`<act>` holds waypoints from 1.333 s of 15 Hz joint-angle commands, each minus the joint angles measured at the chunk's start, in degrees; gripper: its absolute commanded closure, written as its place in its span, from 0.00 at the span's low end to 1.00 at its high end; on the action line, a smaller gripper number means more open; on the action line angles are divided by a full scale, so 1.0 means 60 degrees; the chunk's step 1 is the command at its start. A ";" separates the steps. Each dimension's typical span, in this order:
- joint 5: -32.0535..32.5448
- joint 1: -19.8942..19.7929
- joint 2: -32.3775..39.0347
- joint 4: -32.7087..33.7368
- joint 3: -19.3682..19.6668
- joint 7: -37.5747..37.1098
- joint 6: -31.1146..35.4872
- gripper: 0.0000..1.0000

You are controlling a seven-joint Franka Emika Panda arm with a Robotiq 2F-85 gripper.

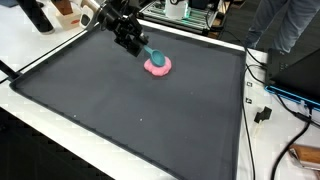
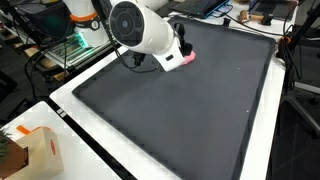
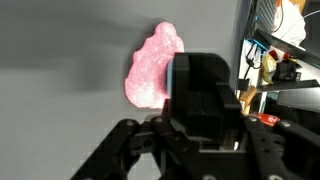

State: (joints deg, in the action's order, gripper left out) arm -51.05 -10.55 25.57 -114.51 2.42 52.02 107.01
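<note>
A pink, lumpy, soft-looking object (image 1: 158,66) lies on the black mat (image 1: 140,115) near its far edge. It also shows in the other exterior view (image 2: 188,60) and in the wrist view (image 3: 150,70). My gripper (image 1: 133,42) hovers just beside and above it, shut on a teal object (image 1: 150,54) whose lower end reaches down to the pink object. In the wrist view a dark block (image 3: 205,85) sits between my fingers (image 3: 205,135) and hides part of the pink object. The arm's white joint (image 2: 140,30) hides most of the gripper (image 2: 172,55).
The mat (image 2: 190,110) covers most of the white table. A cardboard box (image 2: 35,150) stands at one table corner. Cables and a connector (image 1: 265,112) lie beside the mat. A person (image 1: 290,25) stands behind the table. Cluttered equipment (image 2: 75,45) lines the back.
</note>
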 commanded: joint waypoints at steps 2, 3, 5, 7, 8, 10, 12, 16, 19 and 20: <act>0.0244 0.0097 0.0346 -0.0125 0.0096 0.0088 0.0466 0.75; 0.0309 0.0128 0.0383 -0.0137 0.0124 0.0085 0.0579 0.75; 0.0404 0.0156 0.0444 -0.0137 0.0162 0.0073 0.0747 0.75; 0.0470 0.0154 0.0490 -0.0121 0.0199 0.0012 0.0842 0.75; 0.0526 0.0172 0.0500 -0.0130 0.0223 -0.0012 0.0920 0.75; 0.0594 0.0175 0.0523 -0.0122 0.0249 -0.0068 0.0959 0.75; 0.0655 0.0192 0.0522 -0.0131 0.0291 -0.0099 0.1126 0.75; 0.0746 0.0182 0.0524 -0.0138 0.0334 -0.0210 0.1236 0.75; 0.0772 0.0214 0.0504 -0.0151 0.0305 -0.0248 0.1365 0.75; 0.0716 0.0204 0.0514 -0.0152 0.0265 -0.0293 0.1254 0.75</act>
State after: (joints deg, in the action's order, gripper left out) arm -49.74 -10.40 26.70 -114.55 3.16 50.77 109.37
